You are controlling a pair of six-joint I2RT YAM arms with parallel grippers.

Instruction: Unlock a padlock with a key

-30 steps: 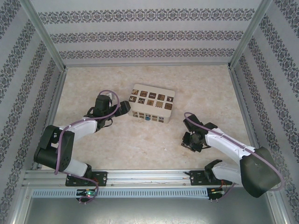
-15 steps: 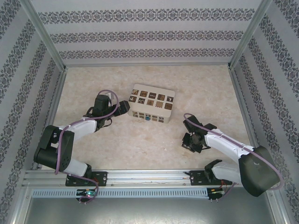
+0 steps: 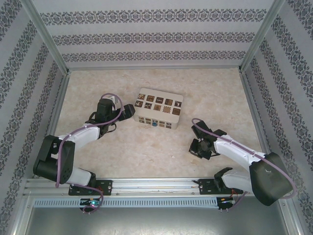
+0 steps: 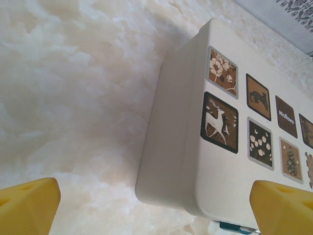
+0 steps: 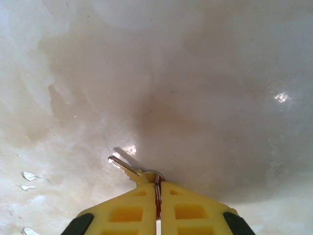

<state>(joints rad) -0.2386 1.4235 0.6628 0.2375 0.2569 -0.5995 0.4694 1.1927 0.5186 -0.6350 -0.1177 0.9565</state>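
The padlock (image 3: 154, 124) sits against the near side of the beige box (image 3: 159, 108), a small teal-blue spot about midway along that wall, facing my arm bases. From my left wrist only a teal sliver of it shows, under the box's lower corner at the bottom edge of the picture. The box lies flat on the worktop (image 3: 220, 98) near the middle, its lid with the dark patterned tiles facing up.

My left claw (image 3: 128, 112) is just beside the box's left end, released. Its yellow fingertips (image 4: 29, 205) stand wide apart at the two sides of the wrist picture, with the box corner between them, and I cannot tell whether either one touches the box.

The key (image 5: 124, 166) is well apart from the padlock, on my right side. My right claw (image 5: 157, 188) is clenched, grasping the key. The yellow fingers are pressed together on its head, and the silver blade sticks out ahead, low over the pale worktop. In the top view that claw (image 3: 199, 149) points down at the worktop, to the right of the box and nearer the arm bases.
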